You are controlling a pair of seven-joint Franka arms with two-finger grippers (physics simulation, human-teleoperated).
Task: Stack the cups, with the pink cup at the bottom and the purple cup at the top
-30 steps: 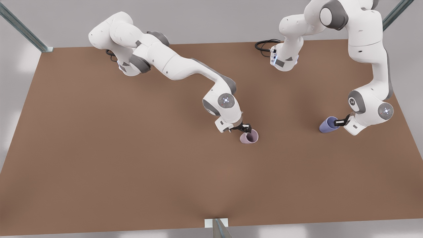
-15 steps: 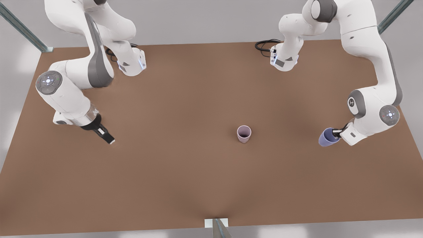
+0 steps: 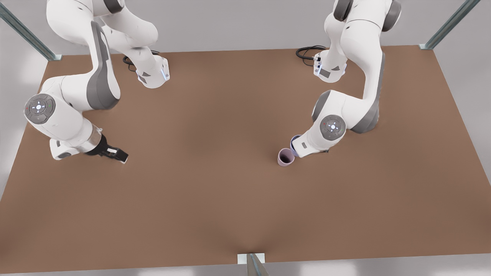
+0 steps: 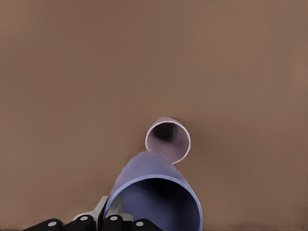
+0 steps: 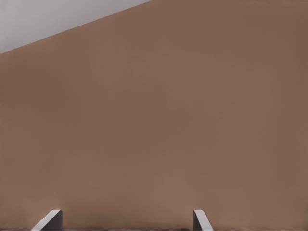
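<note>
Sitting on the table (image 3: 215,199), the pink cup (image 3: 285,157) is upright just right of center. The purple cup (image 3: 294,142) is gripped by the left gripper (image 4: 103,222) at its 1 o'clock, not stacked yet. The right gripper (image 3: 115,153) is parked, fingers spread, way off at 9 o'clock.

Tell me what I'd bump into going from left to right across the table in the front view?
Right claw, open and waiting → pink cup → purple cup, held in the left claw.

Brown tabletop (image 3: 215,199), pale grey wall behind, metal corner struts (image 3: 27,34)
</note>
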